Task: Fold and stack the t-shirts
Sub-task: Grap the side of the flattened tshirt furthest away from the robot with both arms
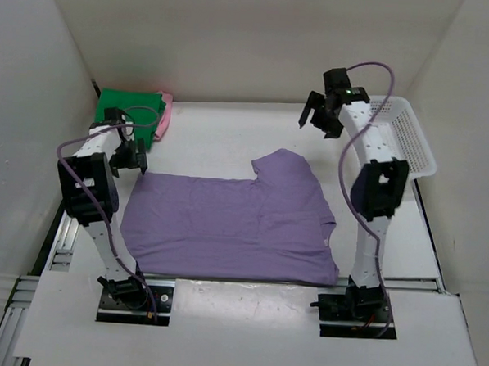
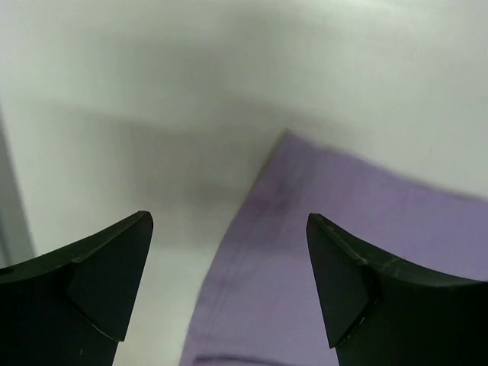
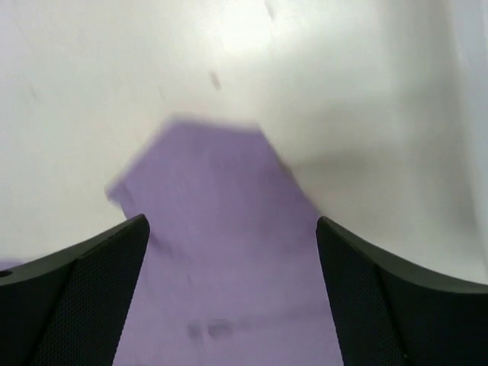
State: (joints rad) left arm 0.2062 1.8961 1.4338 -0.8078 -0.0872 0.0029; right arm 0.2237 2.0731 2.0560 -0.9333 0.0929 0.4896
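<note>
**Purple t-shirt** (image 1: 234, 227): landmark item. Lies spread out flat on the white bench (image 1: 222, 137), about midway between the two arms. Body runs left to right, neck opening at the right end. One short sleeve sticks out toward the far side. Shows a few soft creases and no folds across the body.

**Left end effector** (image 1: 135, 157): hangs low at the purple t-shirt's far-left corner. In the left wrist view (image 2: 229, 221), stands with both fingers set wide apart and nothing gripped between them. Looks down on the cloth's edge and corner, with bare bench on the other side. Touching the cloth or just above it: cannot tell.

**Right end effector** (image 1: 318, 117): held high, beyond the purple t-shirt's far sleeve and clear of the cloth. In the right wrist view (image 3: 232, 225), spread wide and empty, with the blurred sleeve below in the gap between the fingers.

**Green t-shirt** (image 1: 129, 111): folded into a compact block, well beyond the purple t-shirt's far-left corner, at the back wall.

**Pink t-shirt** (image 1: 164, 113): touches the green one on the side facing the purple t-shirt's sleeve, with only a narrow strip showing. Beneath the green one or only alongside it: cannot tell.

**White mesh basket** (image 1: 407, 134): sits off the purple t-shirt's far-right side, past the right arm, well apart from the cloth.
</note>
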